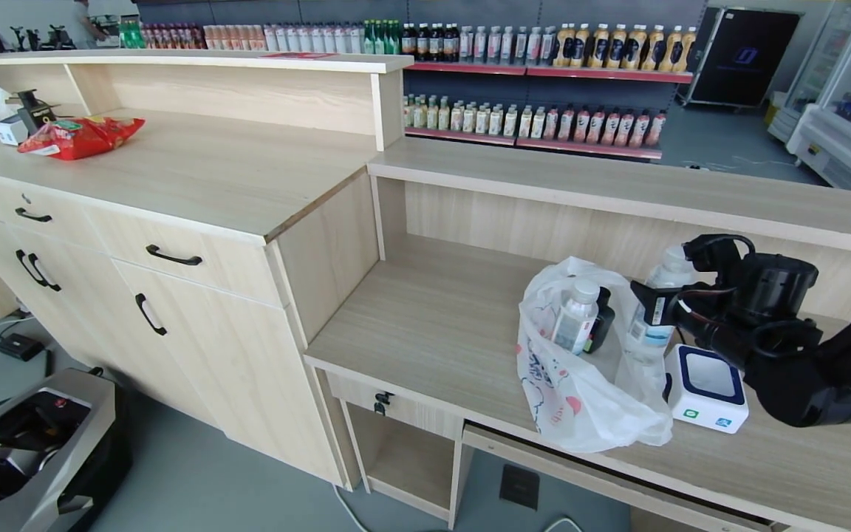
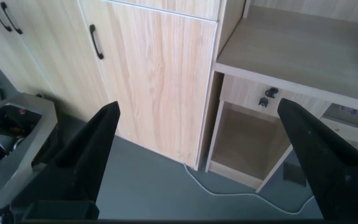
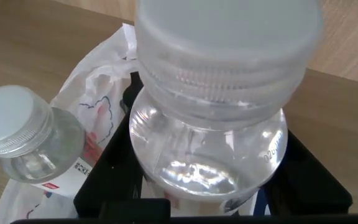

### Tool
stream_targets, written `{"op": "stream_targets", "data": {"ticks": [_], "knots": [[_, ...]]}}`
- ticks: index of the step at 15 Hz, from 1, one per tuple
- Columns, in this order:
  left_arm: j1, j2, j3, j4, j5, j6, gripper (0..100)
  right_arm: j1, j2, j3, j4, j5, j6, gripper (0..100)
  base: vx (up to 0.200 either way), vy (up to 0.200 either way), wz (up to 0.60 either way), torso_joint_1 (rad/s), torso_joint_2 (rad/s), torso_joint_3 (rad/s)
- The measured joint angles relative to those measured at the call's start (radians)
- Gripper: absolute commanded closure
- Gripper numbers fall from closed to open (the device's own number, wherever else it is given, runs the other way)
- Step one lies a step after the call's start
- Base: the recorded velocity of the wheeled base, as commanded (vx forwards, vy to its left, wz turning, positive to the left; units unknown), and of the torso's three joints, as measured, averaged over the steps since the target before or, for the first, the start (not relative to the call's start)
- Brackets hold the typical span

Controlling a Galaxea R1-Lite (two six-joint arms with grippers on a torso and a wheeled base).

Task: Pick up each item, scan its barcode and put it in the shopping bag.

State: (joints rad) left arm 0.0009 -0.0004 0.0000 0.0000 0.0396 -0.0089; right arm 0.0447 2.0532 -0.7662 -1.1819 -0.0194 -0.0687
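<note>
Shelves of bottled drinks line the shop wall behind a pale wooden desk built in two levels. Near the front edge of the lower level sits a white printed plastic shopping bag. Its mouth gapes upward, which leaves room to drop things in from above. Inside it stand a clear bottle with a white cap and a dark item beside it. A white box scanner with a blue-rimmed window lies against the bag's right side, facing up so that a label can be passed over it.

The right gripper is pinching a clear water bottle with a white cap around its body and holding it upright. The bottle hangs over the bag's right rim, between the bag's mouth and the scanner. That position suits either scanning or lowering it in, and which step is in hand cannot be told.

A red snack bag waits at the far left of the raised level, well apart from both arms.

The left gripper has its fingers spread and holds nothing, high over the floor by the cabinet doors, probably parked out of the way.
</note>
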Motion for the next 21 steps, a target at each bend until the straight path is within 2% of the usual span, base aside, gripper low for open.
{"op": "stream_targets", "data": {"ticks": [4, 21], "knots": [[0.0, 0.0, 0.0, 0.0, 0.0, 0.0, 0, 0.007, 0.022, 0.0, -0.044, 0.051, 0.02, 100, 0.0, 0.0, 0.0, 0.0, 0.0, 0.0], [0.0, 0.0, 0.0, 0.0, 0.0, 0.0, 0, 0.008, 0.198, -0.019, -0.228, 0.107, 0.014, 100, 0.0, 0.0, 0.0, 0.0, 0.0, 0.0]]}}
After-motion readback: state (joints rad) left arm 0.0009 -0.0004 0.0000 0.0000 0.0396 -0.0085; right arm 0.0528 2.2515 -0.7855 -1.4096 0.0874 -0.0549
